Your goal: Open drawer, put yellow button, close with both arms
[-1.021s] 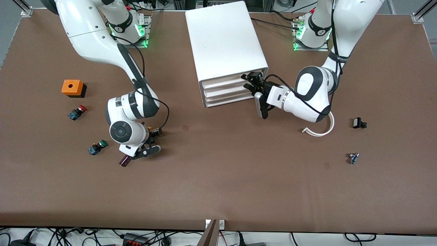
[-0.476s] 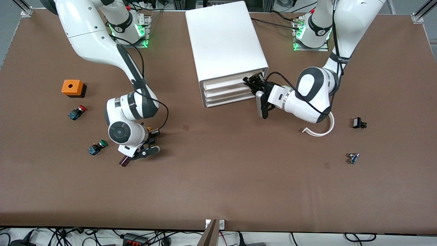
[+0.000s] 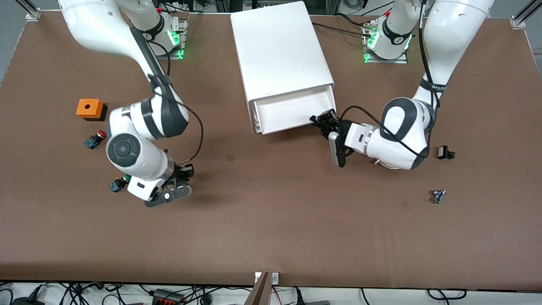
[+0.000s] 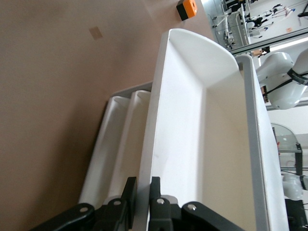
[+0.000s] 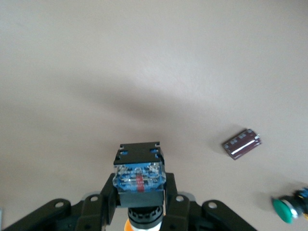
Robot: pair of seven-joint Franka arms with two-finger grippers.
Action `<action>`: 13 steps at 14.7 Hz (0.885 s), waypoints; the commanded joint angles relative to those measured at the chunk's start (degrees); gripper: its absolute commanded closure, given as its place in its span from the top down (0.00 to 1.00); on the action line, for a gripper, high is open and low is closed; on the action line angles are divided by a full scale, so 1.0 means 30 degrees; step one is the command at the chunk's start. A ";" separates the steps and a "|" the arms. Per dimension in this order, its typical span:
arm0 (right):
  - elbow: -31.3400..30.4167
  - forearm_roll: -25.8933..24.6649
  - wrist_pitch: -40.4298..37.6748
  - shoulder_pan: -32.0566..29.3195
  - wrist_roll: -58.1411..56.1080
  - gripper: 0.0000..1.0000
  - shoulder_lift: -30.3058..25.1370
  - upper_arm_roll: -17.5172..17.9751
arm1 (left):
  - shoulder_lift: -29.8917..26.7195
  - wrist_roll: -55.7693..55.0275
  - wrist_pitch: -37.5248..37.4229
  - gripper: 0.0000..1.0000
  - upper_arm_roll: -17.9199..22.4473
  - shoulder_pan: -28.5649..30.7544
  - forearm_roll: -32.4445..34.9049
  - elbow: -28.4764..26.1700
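Two white arms work a brown counter (image 3: 271, 220) on which a white cabinet (image 3: 279, 46) stands between their bases. The left claw (image 3: 325, 122) pinches the front lip of the drawer (image 3: 294, 111), the uppermost of three, at the corner toward the left arm's end of the counter; the drawer stands pulled out over the two below it, and the left wrist view shows its bare white interior (image 4: 192, 159) with the black fingers (image 4: 155, 192) clamped thinly on either side of the front wall. The right claw (image 3: 180, 178) hangs above the counter toward the right arm's end, closed on the yellow button (image 5: 139, 180); the right wrist view shows the button's black-and-blue body gripped between the fingers, with a sliver of orange cap below it. In that same view a dark purple cylinder (image 5: 242, 143) lies on the counter beneath, with the green button (image 5: 286, 208) near it. In the front view the green button (image 3: 118, 183) sits just beside the right arm's wrist, and the red button (image 3: 95, 139) lies farther from the camera, close to an orange box (image 3: 89, 108). Toward the left arm's end, a small black part (image 3: 445, 152) and a small blue-grey part (image 3: 438, 195) lie well apart from the cabinet.
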 commanded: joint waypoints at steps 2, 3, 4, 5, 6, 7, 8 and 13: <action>0.3096 0.0201 -0.2510 0.0964 -0.0142 0.00 0.0200 0.0221 | 0.2220 -0.0258 0.0387 0.18 0.0662 -0.0055 0.2282 0.3394; 0.3099 0.0201 -0.2599 0.1257 -0.0113 0.00 0.0200 0.0192 | 0.2222 -0.0345 0.0387 0.44 0.0663 -0.0026 0.2282 0.3397; 0.3128 0.0201 -0.2571 0.1579 -0.0083 0.00 0.0112 0.0191 | 0.2251 -0.0548 0.0416 0.70 0.0692 -0.0026 0.2282 0.3426; 0.3128 0.0201 -0.2542 0.1843 -0.0054 0.00 -0.0323 0.0191 | 0.2164 -0.0666 0.0300 1.00 0.0692 0.0119 0.2166 0.3455; 0.3128 0.0201 -0.2425 0.2165 -0.0054 0.00 -0.0618 0.0191 | 0.1989 -0.0842 0.0183 1.00 0.0692 0.0382 0.2339 0.3658; 0.3360 0.0201 -0.2366 0.2516 0.0004 0.00 -0.0621 0.0220 | 0.1988 -0.1366 -0.0340 1.00 0.0692 0.0471 0.2515 0.4124; 0.3797 0.0201 -0.2308 0.3071 0.0121 0.00 -0.0650 0.0192 | 0.1988 -0.2241 -0.1535 1.00 0.0721 0.0501 0.2807 0.4738; 0.5237 0.0055 -0.1752 0.5709 0.3048 0.00 -0.0386 0.0045 | 0.1258 -0.9239 -0.5029 1.00 0.0663 0.0531 0.6229 0.7232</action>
